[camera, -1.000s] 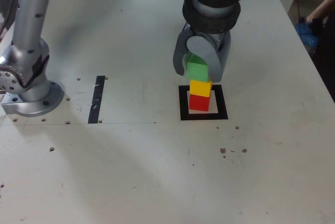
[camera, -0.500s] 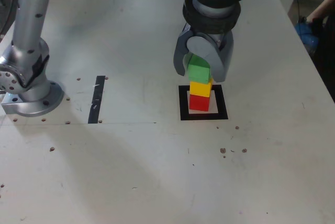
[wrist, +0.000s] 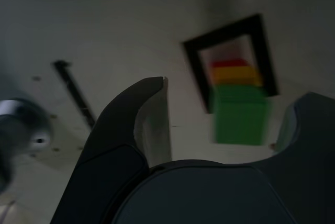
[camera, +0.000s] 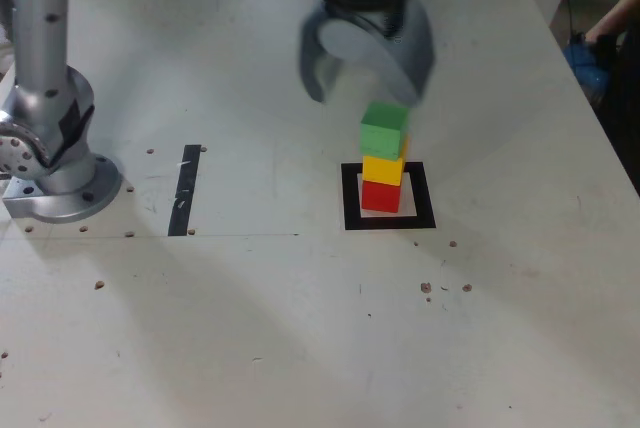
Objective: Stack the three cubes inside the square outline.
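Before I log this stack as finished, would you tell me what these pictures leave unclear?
- Gripper: motion-blurred in the exterior view, so its finger edges are soft, though it is open and clear of the green cube.
- Red cube and yellow cube: in the wrist view only thin bands show behind the green cube.
- Square outline: the stack hides part of its white centre.
- Arm: cut off by the exterior view's top edge.
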{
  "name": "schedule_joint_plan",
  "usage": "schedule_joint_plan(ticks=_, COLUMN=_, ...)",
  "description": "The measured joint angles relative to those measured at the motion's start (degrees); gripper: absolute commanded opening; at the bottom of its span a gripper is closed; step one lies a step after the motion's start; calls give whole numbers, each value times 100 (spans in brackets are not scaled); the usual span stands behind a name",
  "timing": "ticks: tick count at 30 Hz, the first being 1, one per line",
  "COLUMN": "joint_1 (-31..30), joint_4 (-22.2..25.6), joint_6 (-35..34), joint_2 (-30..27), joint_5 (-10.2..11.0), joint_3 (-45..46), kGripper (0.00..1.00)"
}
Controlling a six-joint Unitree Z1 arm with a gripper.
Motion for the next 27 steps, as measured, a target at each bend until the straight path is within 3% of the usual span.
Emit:
schedule_joint_plan(ticks=4, joint_1=374, joint_4=-24, joint_6=96, joint_2=-615, joint_5=78, joint_3=719, kGripper=98)
schedule_joint_plan(ticks=9, joint_1=813, joint_4=-474, joint_6=159, joint_2=-1259, joint_5=-2, joint_3=1699, kGripper=98)
schedule_joint_plan(ticks=15, joint_1=961, joint_4=-1614, joint_6=152, joint_2=-1293, joint_5=-418, joint_3=2928, kGripper=98)
schedule_joint_plan(ticks=19, joint_1=940, joint_4=-2334, joint_6=22, joint_2=-1700, joint_5=-876, joint_3=3743, kGripper=98)
schedule_joint_plan(ticks=23, joint_1=692, joint_4=-2613, joint_6=-260, joint_2=-1865, joint_5=-1172, joint_3=4531, kGripper=98)
schedule_joint_plan(ticks=27, joint_1=413, joint_4=-2767, joint_6=-524, joint_2=-1856, joint_5=-1282, joint_3=5038, kGripper=98)
